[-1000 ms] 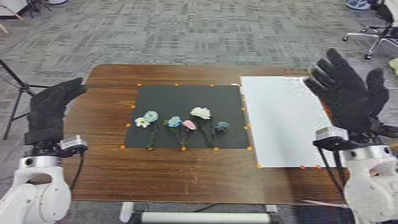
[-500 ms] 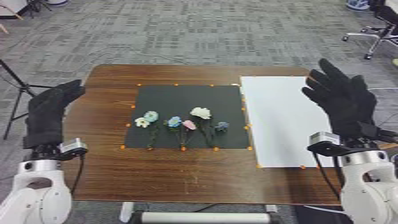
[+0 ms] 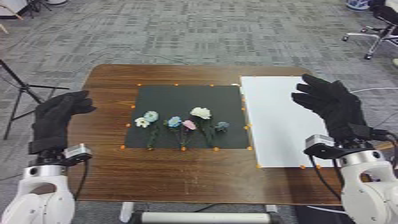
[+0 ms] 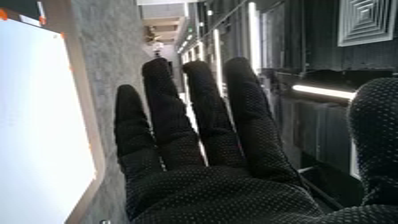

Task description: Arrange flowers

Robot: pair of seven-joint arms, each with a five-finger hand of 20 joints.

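Note:
In the head view, several artificial flowers lie on a black mat (image 3: 182,95): a pale yellow one (image 3: 142,122), a light blue one (image 3: 151,116), a blue one (image 3: 174,121), a pink one (image 3: 189,124), a white one (image 3: 201,113) and a dark blue-grey one (image 3: 221,126). Their stems point toward the robot. My right hand (image 3: 333,106) is raised over the right side of the white sheet, open, touching no flower. In the right wrist view the same hand (image 4: 213,185) has its fingers straight. My left hand (image 3: 59,117) hangs off the table's left edge, fingers relaxed.
A white sheet (image 3: 277,120) lies right of the black mat on the brown table (image 3: 169,175); in the right wrist view the sheet (image 4: 44,125) also shows. Orange markers line both mat and sheet. A black tripod (image 3: 28,91) stands left of the table.
My right hand has moved left and lower, over the white sheet's edge. My left hand has shifted slightly right and toward the robot. The flowers have stayed in place.

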